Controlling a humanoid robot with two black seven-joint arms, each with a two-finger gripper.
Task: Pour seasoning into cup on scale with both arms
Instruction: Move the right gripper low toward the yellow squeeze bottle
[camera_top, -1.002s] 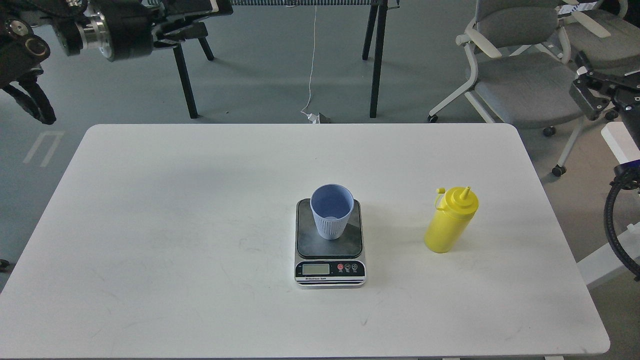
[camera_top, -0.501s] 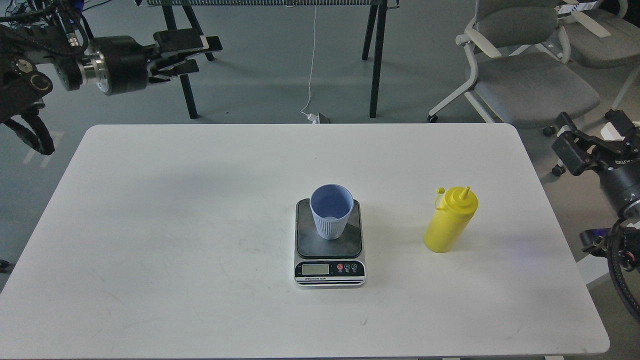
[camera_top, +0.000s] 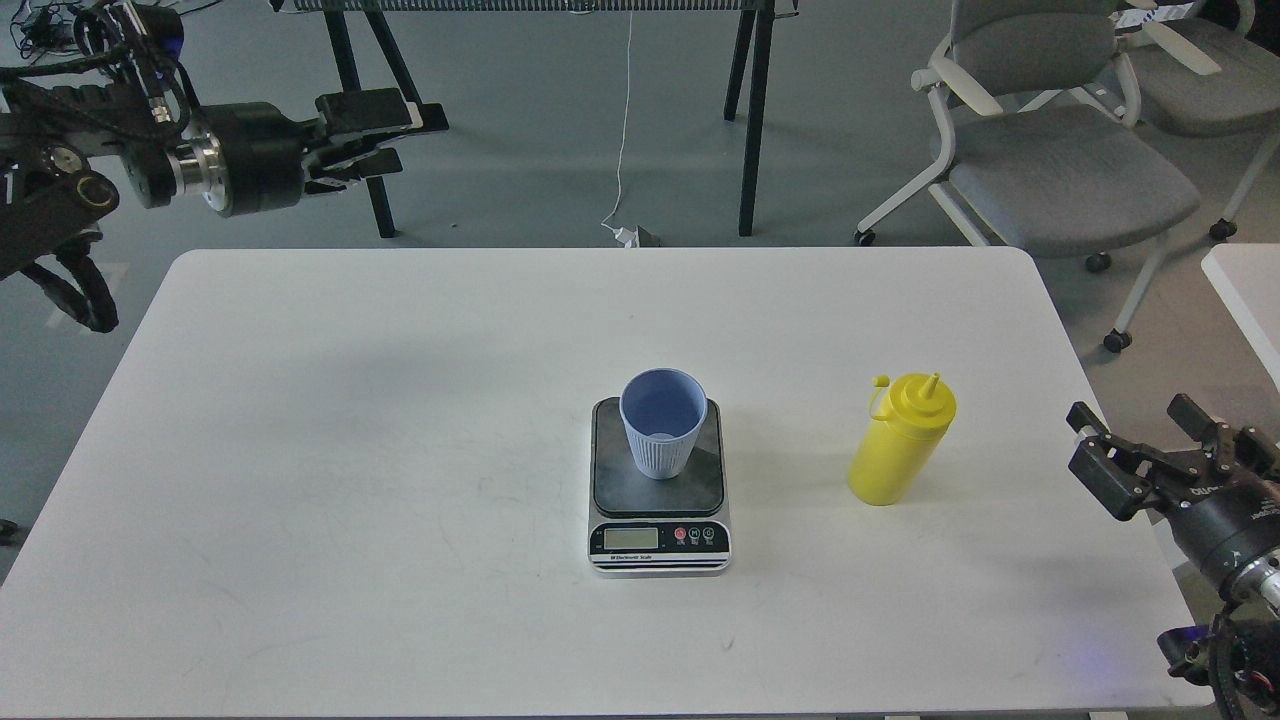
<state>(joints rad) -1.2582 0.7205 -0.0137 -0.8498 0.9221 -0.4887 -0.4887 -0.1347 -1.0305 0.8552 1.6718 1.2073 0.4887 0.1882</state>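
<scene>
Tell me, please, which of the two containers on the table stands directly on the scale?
The blue-grey cup stands on the scale; the yellow seasoning bottle stands on the bare table.

Blue ribbed cup upright on scale, yellow seasoning upright nearby

Single head view, high and seemingly fairly near, facing forward-down over the table.

Cup standing upright on scale, mid-tabletop. Seasoning bottle standing upright well right of scale, cap off nozzle, hanging on tether. Left end effector hovering beyond tabletop's far left corner, fingers wide open. Right end effector hanging at tabletop's right edge, near bottle, fingers spread, gripping nothing.
</scene>
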